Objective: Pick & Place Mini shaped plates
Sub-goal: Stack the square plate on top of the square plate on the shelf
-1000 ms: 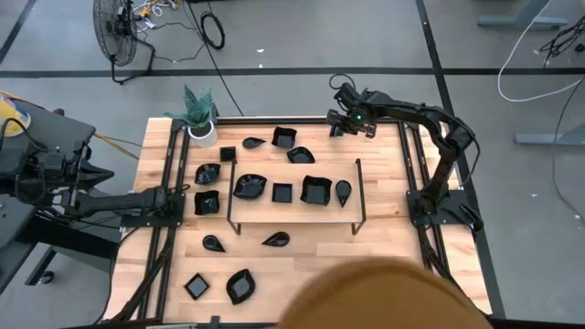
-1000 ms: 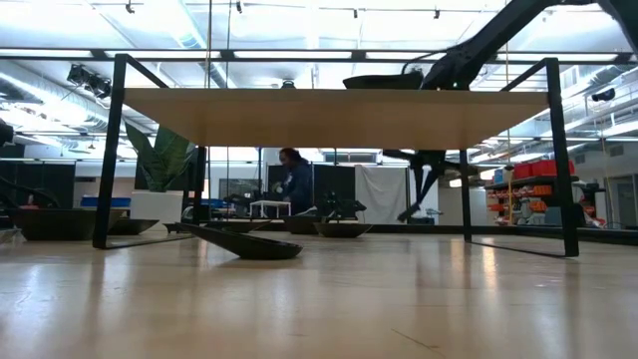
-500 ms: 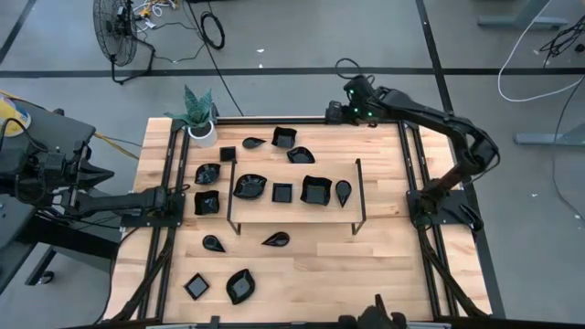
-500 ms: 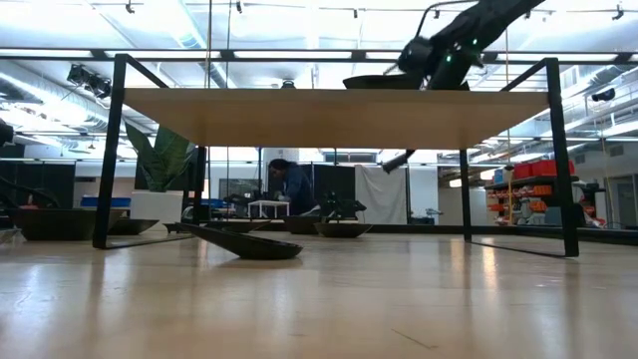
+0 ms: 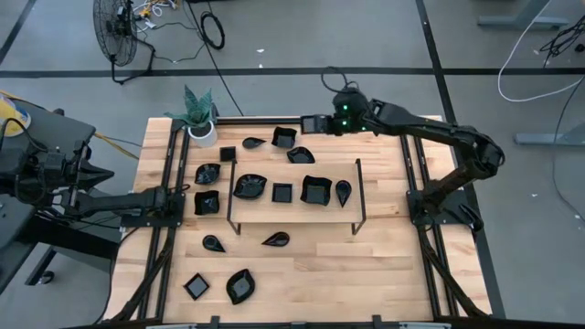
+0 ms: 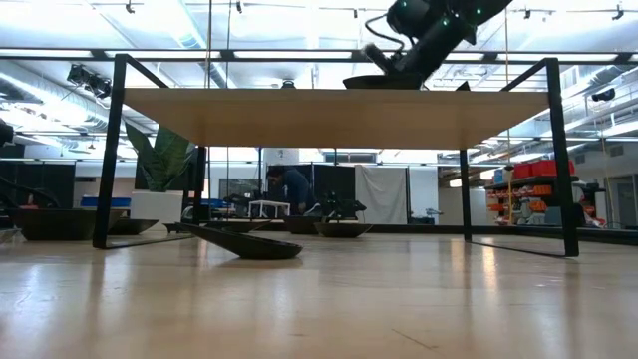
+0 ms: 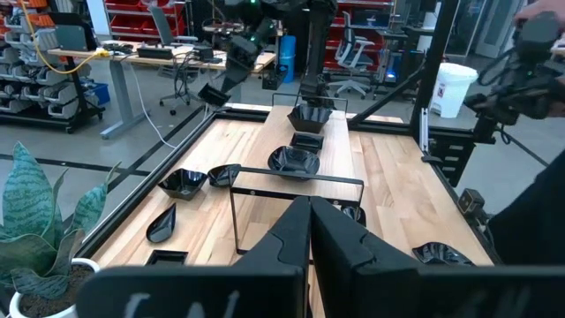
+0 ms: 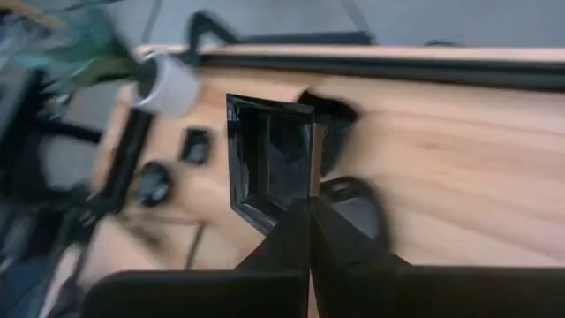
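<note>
We hold a square plate [image 8: 269, 159] in our right tool [image 5: 311, 123], fingers pinched shut on its rim, so the dish hangs out ahead of them, well above the counter [image 5: 393, 247]. Seen from above, it hovers just beyond the wire frame [image 5: 294, 195], on the frame's far side from the spot where two more plates sit near the counter's front edge, and almost over the square plate and leaf plate [image 5: 300, 154] lying there. Our left tool [image 7: 309, 231] waits with its fingers together, gripping nothing, high beside the frame's end nearest the potted plant [image 5: 198, 117].

The remaining mini shaped plates [image 5: 274, 192] lie scattered: four on the shelf inside the frame, others around it on the wood.

We judge these dishes light and rigid, with a glossy glaze that is probably slippery and may chip if dropped. A thin raised rim looks like the only workable hold, with one finger inside and one outside. With the weight hanging off one edge, the dish may tilt or slide in the pinch, so it should be lowered nearly flat before release.
</note>
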{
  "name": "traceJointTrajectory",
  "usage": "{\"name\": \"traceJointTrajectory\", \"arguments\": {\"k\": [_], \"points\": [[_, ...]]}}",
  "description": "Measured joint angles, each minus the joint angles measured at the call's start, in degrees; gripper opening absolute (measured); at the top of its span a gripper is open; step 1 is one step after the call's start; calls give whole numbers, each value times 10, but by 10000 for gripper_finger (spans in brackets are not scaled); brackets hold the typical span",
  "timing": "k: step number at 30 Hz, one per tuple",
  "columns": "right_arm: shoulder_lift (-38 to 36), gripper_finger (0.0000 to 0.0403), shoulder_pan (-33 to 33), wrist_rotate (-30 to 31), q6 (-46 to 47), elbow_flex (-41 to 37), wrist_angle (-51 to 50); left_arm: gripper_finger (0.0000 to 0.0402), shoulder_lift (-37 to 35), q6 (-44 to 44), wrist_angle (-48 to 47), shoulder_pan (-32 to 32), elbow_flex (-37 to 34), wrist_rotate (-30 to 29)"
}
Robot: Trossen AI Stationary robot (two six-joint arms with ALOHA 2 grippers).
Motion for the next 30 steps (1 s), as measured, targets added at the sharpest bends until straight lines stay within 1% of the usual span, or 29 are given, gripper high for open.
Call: {"name": "traceJointTrajectory", "arguments": {"k": [6, 10, 14, 21, 27, 30], "points": [[0, 0, 22, -24, -24, 34, -15, 18, 0, 0, 0, 0, 0, 0], [6, 0, 31, -68, -67, 68, -27, 18, 0, 0, 0, 0, 0, 0], [18, 0, 34, -128, -139, 118, -70, 18, 0, 0, 0, 0, 0, 0], [55, 0, 35, -225, -286, 233, -180, 18, 0, 0, 0, 0, 0, 0], [97, 0, 48, -278, -412, 336, -254, 18, 0, 0, 0, 0, 0, 0], [119, 0, 57, -326, -460, 377, -277, 18, 0, 0, 0, 0, 0, 0]]}}
